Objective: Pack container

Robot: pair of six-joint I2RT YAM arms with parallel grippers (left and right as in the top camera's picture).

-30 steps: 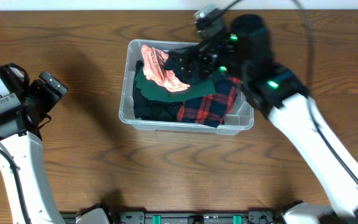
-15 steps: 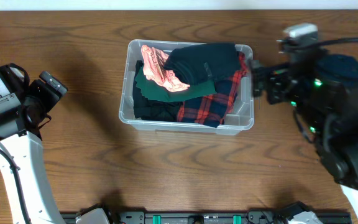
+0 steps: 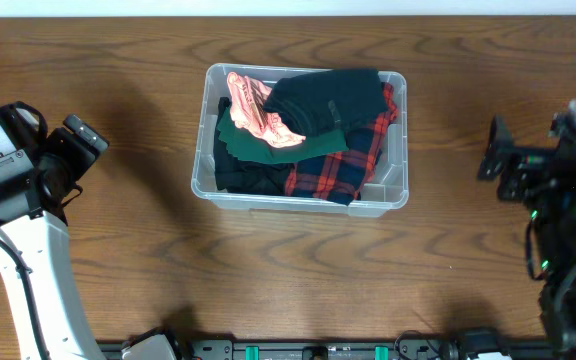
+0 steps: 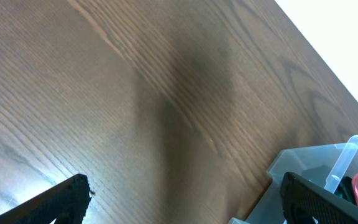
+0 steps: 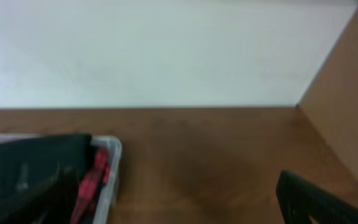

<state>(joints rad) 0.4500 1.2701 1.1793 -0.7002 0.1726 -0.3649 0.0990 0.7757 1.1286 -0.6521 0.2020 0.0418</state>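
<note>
The container (image 3: pixel 201 180) is a clear plastic bin in the middle of the table. It holds a pink garment (image 3: pixel 258 112), a green one (image 3: pixel 258 148), a red plaid one (image 3: pixel 343 165) and a black one (image 3: pixel 328 98) on top. My left gripper (image 3: pixel 86 141) is open and empty, well left of the bin; its wrist view (image 4: pixel 185 208) shows the bin's corner (image 4: pixel 303 165) beside one finger. My right gripper (image 3: pixel 496 160) is open and empty to the right of the bin. In its wrist view (image 5: pixel 179 211) one fingertip (image 5: pixel 316 202) shows, with the bin's end (image 5: pixel 112 180) at left.
A pale wall (image 5: pixel 166 50) runs along the table's far edge. A brown side panel (image 5: pixel 353 93) stands at the right. Bare wood (image 3: pixel 298 280) lies in front of the bin and on both sides.
My right arm has pulled back from over the bin to the right side of the table. The black garment now lies on the pile. The left arm has not moved.
</note>
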